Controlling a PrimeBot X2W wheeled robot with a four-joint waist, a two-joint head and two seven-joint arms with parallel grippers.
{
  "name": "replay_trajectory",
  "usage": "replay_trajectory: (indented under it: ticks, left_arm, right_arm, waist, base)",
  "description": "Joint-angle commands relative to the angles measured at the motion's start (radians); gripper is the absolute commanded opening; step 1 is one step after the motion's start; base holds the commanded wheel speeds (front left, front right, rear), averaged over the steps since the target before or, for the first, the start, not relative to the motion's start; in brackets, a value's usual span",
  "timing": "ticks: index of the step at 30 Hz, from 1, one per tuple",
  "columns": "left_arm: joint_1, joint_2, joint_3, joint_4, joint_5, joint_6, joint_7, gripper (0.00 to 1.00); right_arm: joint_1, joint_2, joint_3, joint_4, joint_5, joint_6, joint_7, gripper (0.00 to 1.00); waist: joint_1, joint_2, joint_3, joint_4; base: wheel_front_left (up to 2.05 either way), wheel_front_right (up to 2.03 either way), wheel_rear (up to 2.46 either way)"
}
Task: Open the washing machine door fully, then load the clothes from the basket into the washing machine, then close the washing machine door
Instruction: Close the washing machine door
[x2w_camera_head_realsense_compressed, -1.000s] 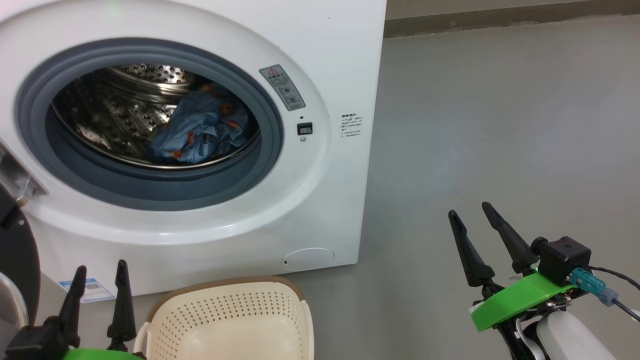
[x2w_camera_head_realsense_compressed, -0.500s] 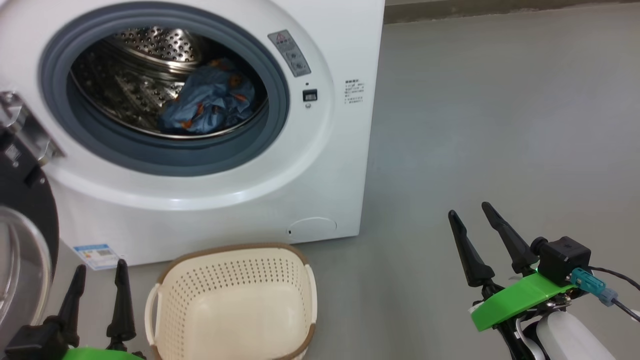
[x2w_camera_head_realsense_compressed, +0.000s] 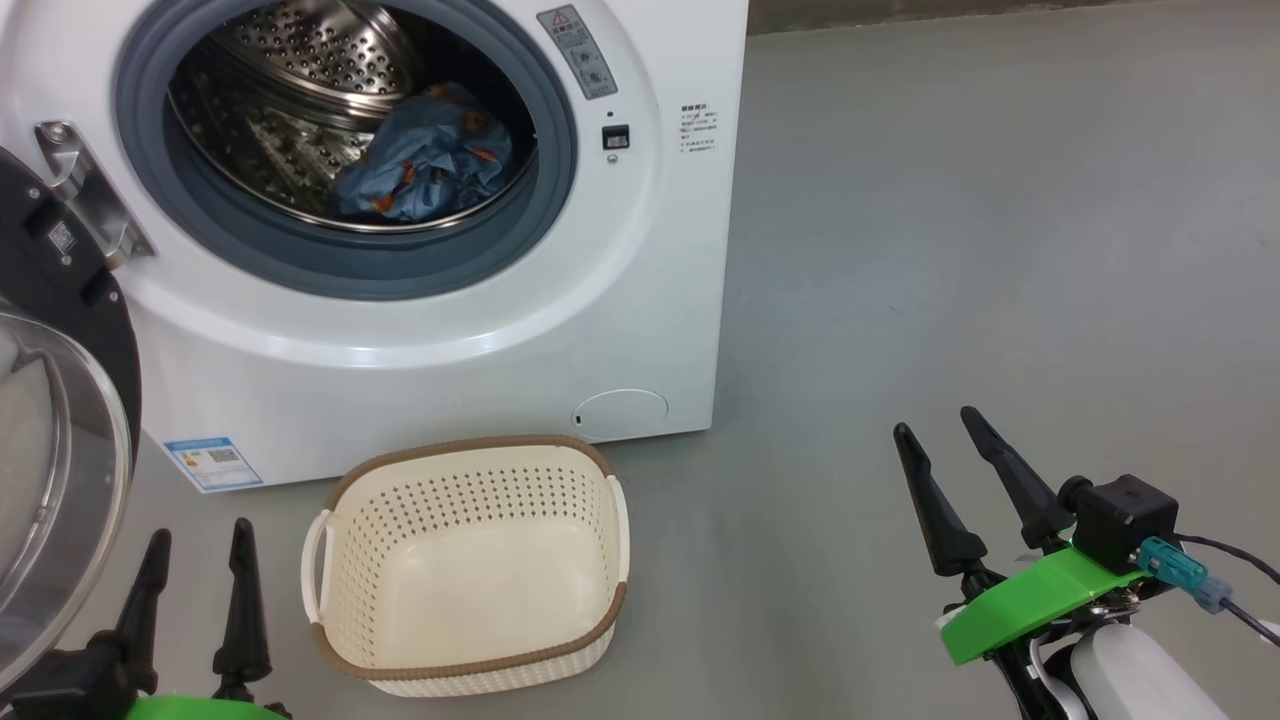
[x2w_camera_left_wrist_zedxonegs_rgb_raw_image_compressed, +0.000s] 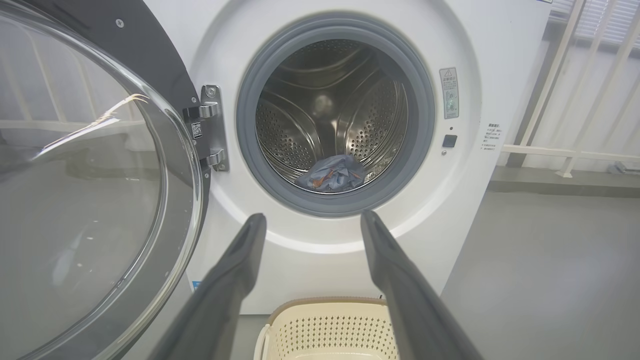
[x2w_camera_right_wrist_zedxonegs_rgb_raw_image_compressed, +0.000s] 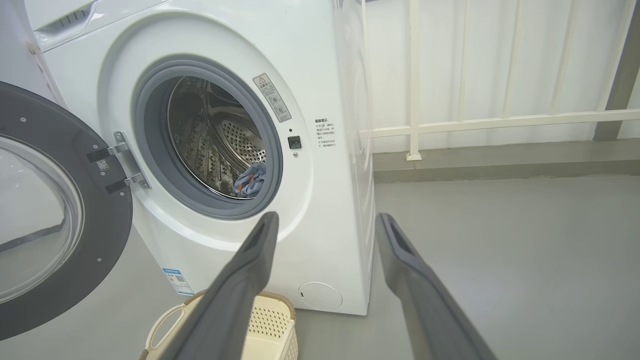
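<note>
The basket (x2w_camera_head_realsense_compressed: 470, 495), long axis seemingly along the washing machine's front, sits just right of the left pincer (x2w_camera_head_realsense_compressed: 200, 532), well left of the right pincer (x2w_camera_head_realsense_compressed: 934, 421); both gape empty.

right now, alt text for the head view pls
A white washing machine with its door swung open at left and blue clothes in the drum. An empty cream basket sits on the grey floor before it; the left gripper and right gripper are open, holding nothing.
</note>
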Motion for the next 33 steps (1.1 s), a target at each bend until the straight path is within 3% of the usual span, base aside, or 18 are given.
replay_trajectory:
  ticks: [1, 33]
  left_arm:
    - [-0.014, 0.027, 0.027, -0.026, 0.001, -0.003, -0.006, 1.00]
    - [-0.016, 0.023, 0.026, -0.012, 0.004, -0.003, -0.006, 1.00]
  right_arm:
    - [-0.006, -0.009, 0.017, -0.020, 0.008, 0.005, -0.005, 1.00]
    - [-0.003, -0.009, 0.015, -0.017, 0.012, 0.005, -0.005, 1.00]
  waist:
    - [0.0001, -0.0001, -0.002, 0.000]
    - [0.0001, -0.0001, -0.009, 0.009]
  base:
    - [0.00, 0.00, 0.00]
    - [0.00, 0.00, 0.00]
